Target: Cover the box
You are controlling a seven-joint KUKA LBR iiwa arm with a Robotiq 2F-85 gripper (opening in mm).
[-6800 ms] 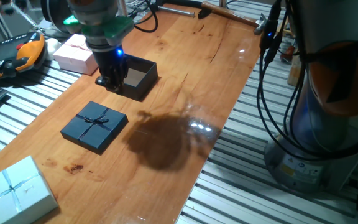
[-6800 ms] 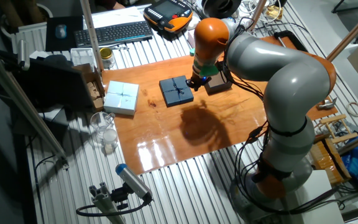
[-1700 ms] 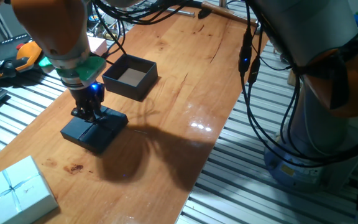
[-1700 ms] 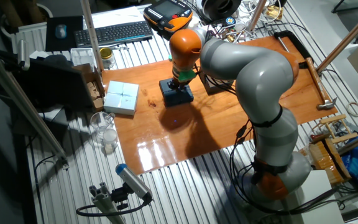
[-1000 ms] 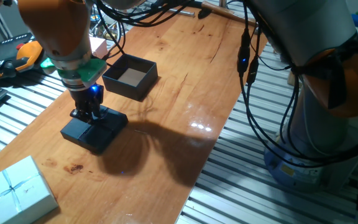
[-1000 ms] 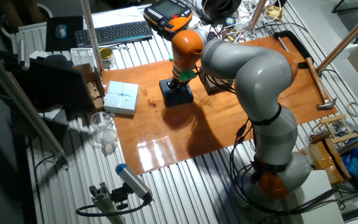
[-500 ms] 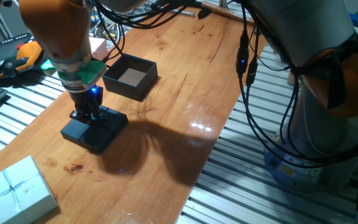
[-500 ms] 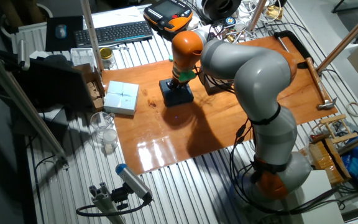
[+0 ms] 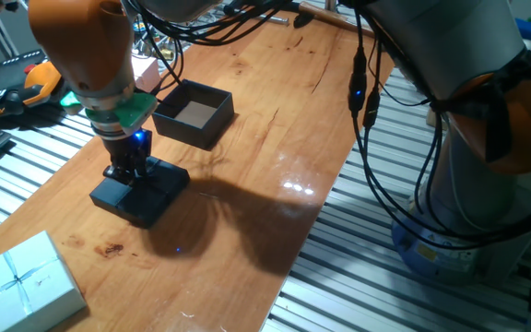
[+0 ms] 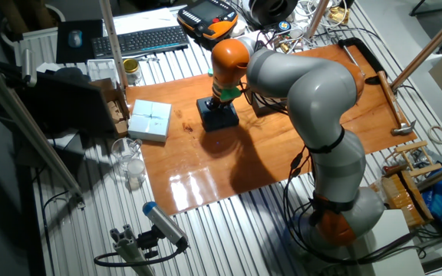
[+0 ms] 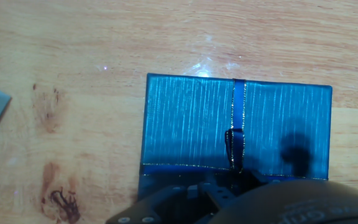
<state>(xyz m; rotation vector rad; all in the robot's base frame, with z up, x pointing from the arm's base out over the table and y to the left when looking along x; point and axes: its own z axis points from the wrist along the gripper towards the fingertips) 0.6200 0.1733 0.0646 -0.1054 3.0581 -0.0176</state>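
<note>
Wooden table (image 9: 275,120) as landmark. Near its far edge, open black box (image 9: 194,113). Nearer the middle, dark blue ribboned lid (image 9: 142,191), (image 11: 235,124). Gripper (image 9: 125,171) down on lid; finger spread impossible to tell.

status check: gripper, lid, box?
Gripper down on the dark ribboned lid, jaw state unreadable. Lid flat on the table. Black box open, uncovered, apart from lid. Nothing between them.
</note>
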